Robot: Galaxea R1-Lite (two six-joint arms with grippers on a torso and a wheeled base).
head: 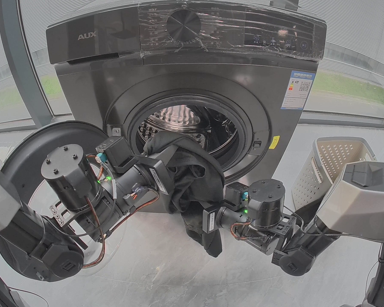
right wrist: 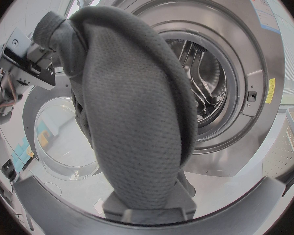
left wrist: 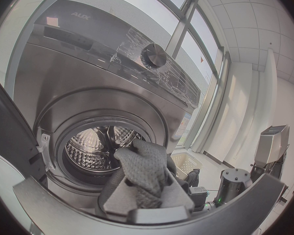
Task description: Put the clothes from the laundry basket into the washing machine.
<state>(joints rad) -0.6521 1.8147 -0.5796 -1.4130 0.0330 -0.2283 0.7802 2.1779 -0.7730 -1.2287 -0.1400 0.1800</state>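
Left gripper (head: pixel 170 157): clamped shut on the upper fold of a dark garment (head: pixel 196 173), held just in front of the lower rim of the drum mouth (head: pixel 187 122); contact with the rim not discernible. Right gripper (head: pixel 210 223): lower and nearer, likewise clamped on the same garment's lower part, with a loose tail hanging beneath toward the floor (head: pixel 158 269). Garment: slung between both grips, not yet inside. Washing machine (head: pixel 98 86): door (head: pixel 30 158) swung wide open to the left, no cloth seen in the visible part of the drum. Laundry basket (head: pixel 333 167): on the floor, right of the machine. Handling, as judged: carry the upper grip well past the gasket before letting go; raise the lower grip above the rim so the tail follows; release only once inside; check for cloth trailing over the lip.
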